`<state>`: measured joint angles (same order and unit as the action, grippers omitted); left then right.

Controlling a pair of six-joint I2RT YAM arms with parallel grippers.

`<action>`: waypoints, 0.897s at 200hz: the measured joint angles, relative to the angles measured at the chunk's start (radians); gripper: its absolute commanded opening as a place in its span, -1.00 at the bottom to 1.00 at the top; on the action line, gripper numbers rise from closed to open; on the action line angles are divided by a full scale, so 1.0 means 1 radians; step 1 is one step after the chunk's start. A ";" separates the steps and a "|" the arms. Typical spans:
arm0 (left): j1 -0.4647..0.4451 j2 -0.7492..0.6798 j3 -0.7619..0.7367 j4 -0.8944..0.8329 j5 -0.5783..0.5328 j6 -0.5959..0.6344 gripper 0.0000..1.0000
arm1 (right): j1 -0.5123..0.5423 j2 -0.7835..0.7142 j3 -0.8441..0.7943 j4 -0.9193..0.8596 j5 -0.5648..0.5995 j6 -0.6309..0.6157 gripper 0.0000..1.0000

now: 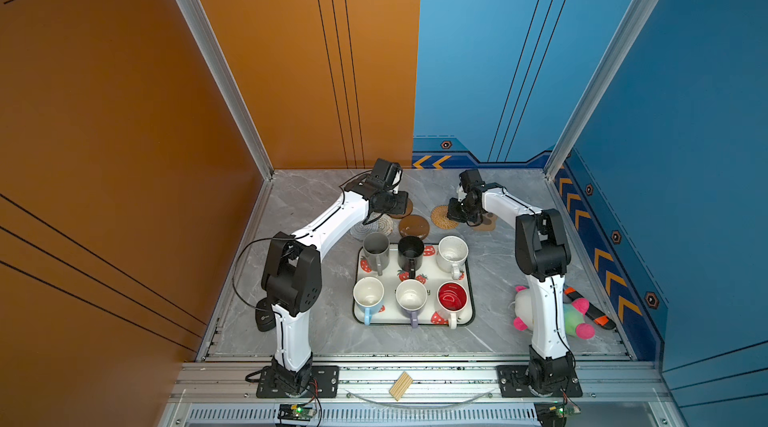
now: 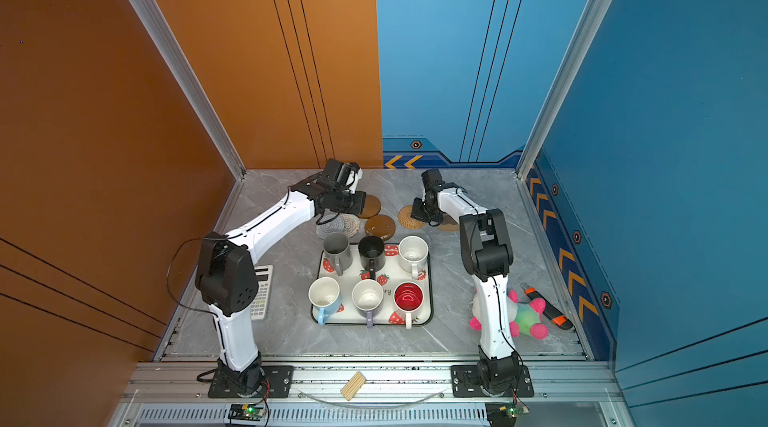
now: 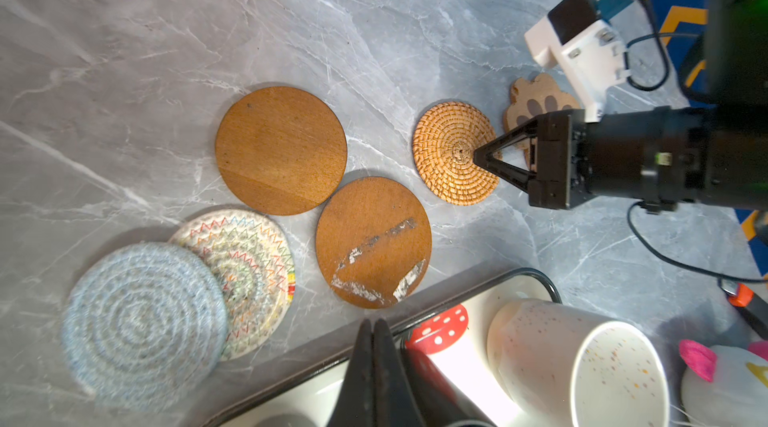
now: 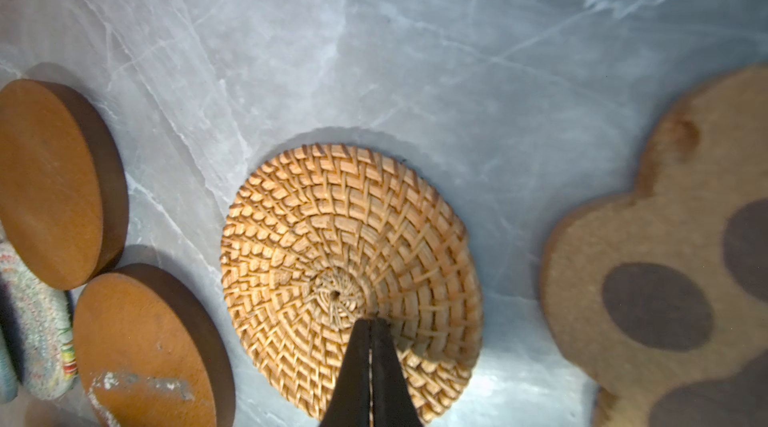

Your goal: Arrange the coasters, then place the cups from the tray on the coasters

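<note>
Several coasters lie behind the tray (image 1: 415, 323): grey woven (image 3: 141, 323) overlapping cream woven (image 3: 245, 275), two brown discs (image 3: 280, 150) (image 3: 374, 242), tan rattan (image 3: 451, 154) and the paw shape (image 3: 536, 100). My right gripper (image 4: 370, 321) (image 1: 451, 213) is shut, its tips resting on the rattan coaster (image 4: 349, 246) near its centre. My left gripper (image 3: 372, 325) is shut and empty, above the tray's far rim. On the tray stand several cups: grey (image 1: 376, 252), black (image 1: 410, 252), speckled white (image 1: 452, 254), blue (image 1: 368, 296), lilac (image 1: 411, 298), red inside (image 1: 452, 300).
A plush toy (image 1: 569, 317) and an orange-black tool (image 1: 590, 308) lie by the right arm's base. A calculator (image 2: 262, 292) sits behind the left arm. Walls close in at the left, the back and the right.
</note>
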<state>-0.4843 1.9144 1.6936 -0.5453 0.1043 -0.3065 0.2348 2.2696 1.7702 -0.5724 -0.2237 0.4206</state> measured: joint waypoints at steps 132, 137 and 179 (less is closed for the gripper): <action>0.001 -0.067 -0.041 -0.023 -0.026 0.000 -1.00 | -0.060 0.003 0.041 -0.043 0.045 -0.001 -1.00; 0.001 -0.067 -0.041 -0.024 -0.026 0.000 -1.00 | -0.060 0.003 0.047 -0.046 0.044 -0.001 -1.00; 0.001 -0.067 -0.042 -0.033 -0.026 0.001 -0.89 | -0.053 0.002 0.088 -0.047 0.018 -0.001 -0.91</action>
<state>-0.4831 1.8473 1.6512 -0.5785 0.0784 -0.3054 0.1822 2.2719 1.8580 -0.6197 -0.2058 0.4198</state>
